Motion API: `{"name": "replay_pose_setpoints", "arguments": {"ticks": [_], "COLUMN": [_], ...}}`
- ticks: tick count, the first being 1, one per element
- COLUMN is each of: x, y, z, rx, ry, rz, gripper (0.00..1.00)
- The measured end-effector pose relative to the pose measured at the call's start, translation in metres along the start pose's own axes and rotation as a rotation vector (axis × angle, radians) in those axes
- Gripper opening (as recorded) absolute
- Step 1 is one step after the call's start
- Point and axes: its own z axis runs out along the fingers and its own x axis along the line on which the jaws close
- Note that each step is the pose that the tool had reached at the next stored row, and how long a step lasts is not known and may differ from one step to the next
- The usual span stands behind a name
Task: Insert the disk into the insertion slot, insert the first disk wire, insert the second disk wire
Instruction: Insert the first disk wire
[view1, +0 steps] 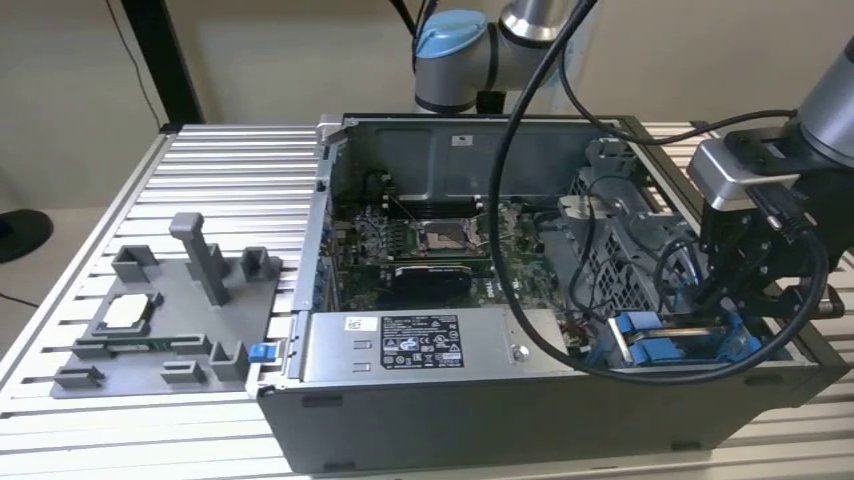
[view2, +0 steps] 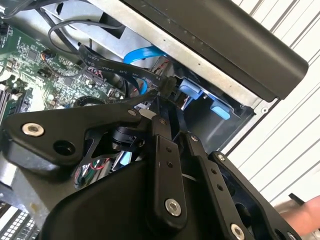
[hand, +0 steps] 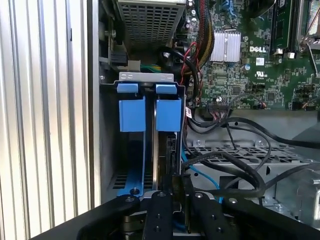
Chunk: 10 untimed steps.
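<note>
The disk (hand: 166, 150) stands edge-up in its bright blue carrier (hand: 168, 114), seated in the insertion slot of the drive cage (view1: 667, 345) at the case's front corner on the exterior view's right. A second blue carrier (hand: 132, 114) sits beside it. My gripper (hand: 178, 192) hangs just over the disk's rear edge, shut on the black plug (view2: 167, 85) of a black disk wire (view2: 95, 62). A blue wire (view2: 145, 55) curves along the case wall close to the fingertips. In the exterior view my gripper (view1: 731, 318) reaches down into the cage.
The open computer case (view1: 534, 420) lies on a ribbed metal table (view1: 227, 180). A grey power supply box (view1: 407, 345) and the motherboard (view1: 427, 250) fill its middle, with loose black cables (hand: 235, 170) across the cage. A grey parts fixture (view1: 160, 320) lies on the exterior view's left. A person's hand (view2: 305, 210) is nearby.
</note>
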Motion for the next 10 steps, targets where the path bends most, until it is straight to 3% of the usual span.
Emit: {"name": "replay_pose_setpoints", "arguments": {"ticks": [5, 10], "x": [0.0002, 0.0009], "y": [0.0001, 0.0003], "z": [0.0025, 0.0104], "rx": [0.0, 0.0001], "ry": [0.0002, 0.0014], "rz": [0.0, 0.0], "gripper": [0.0, 0.0]}}
